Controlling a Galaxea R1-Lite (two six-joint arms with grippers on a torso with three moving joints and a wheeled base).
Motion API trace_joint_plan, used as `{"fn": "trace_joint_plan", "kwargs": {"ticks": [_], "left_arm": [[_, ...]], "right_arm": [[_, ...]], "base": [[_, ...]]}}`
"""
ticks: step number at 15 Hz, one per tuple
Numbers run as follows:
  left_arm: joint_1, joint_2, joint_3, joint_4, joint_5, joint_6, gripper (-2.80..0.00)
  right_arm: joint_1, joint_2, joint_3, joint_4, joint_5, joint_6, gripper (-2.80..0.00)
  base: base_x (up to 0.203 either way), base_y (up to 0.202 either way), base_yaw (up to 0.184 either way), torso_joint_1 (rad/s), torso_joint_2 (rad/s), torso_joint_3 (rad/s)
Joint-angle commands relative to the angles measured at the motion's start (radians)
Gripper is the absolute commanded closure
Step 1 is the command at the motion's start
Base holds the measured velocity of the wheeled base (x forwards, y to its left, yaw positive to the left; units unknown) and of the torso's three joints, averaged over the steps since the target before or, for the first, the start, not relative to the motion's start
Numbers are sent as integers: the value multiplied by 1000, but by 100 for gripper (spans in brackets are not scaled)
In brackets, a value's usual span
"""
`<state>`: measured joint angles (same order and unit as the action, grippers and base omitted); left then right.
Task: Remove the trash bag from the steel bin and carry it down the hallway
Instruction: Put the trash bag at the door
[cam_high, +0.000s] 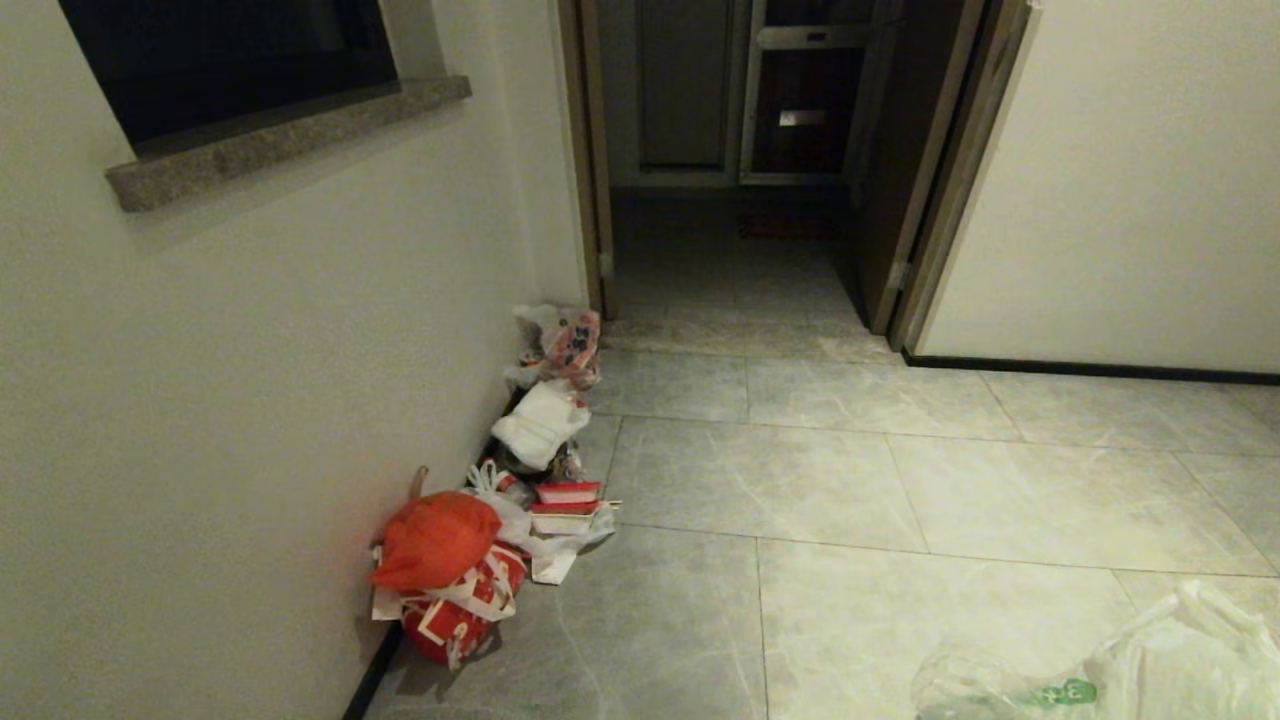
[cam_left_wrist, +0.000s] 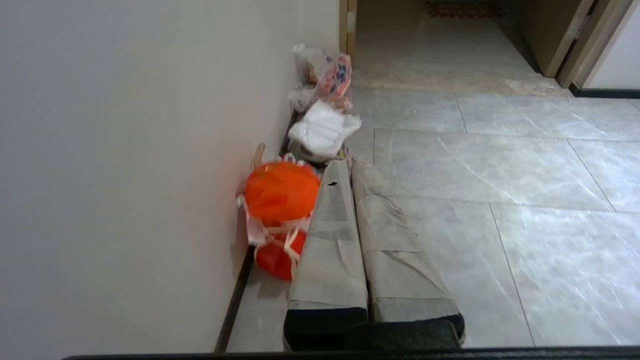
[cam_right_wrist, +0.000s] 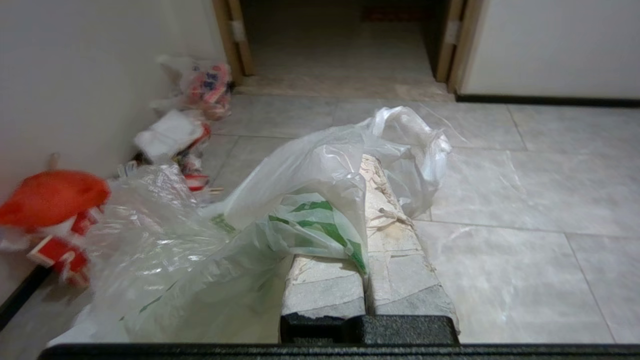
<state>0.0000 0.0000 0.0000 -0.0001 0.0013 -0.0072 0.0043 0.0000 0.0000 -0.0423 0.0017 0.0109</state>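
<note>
The right gripper (cam_right_wrist: 370, 165) is clamped tight on the trash bag (cam_right_wrist: 280, 200); its two taped fingers (cam_right_wrist: 395, 240) lie pressed together with the thin plastic pinched between them, and the bag drapes over the fingers and sags toward the left wall. In the head view only the bag (cam_high: 1130, 665) shows, at the near right corner above the floor (cam_high: 900, 480), well apart from the wall (cam_high: 250, 400).

The left gripper (cam_left_wrist: 348, 162) has its fingers (cam_left_wrist: 330, 240) pressed together too, with nothing between them, pointing along the foot of that wall.

Against the wall, nearest, sits an orange-red bag (cam_high: 435, 540) on top of a red-and-white pack (cam_high: 465, 605). Just beyond it lie small red boxes (cam_high: 568, 495), then a white bundle (cam_high: 540, 420), then a pink-printed bag (cam_high: 570, 345) at the wall's far end beside a brown door frame (cam_high: 590, 160). Past the frame, an open doorway (cam_high: 740, 200) leads into a darker stretch. High on the wall is a stone window ledge (cam_high: 290, 140).
</note>
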Motion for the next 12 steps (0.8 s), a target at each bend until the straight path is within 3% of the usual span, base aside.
{"fn": "trace_joint_plan", "kwargs": {"ticks": [1,12], "left_arm": [[0,0,2,-1,0,0,0],[0,1,2,-1,0,0,0]], "right_arm": [[0,2,14,1,0,0,0],[0,2,14,-1,0,0,0]], "base": [[196,0,1,7,6,-2],[190,0,1,2,1,3]]}}
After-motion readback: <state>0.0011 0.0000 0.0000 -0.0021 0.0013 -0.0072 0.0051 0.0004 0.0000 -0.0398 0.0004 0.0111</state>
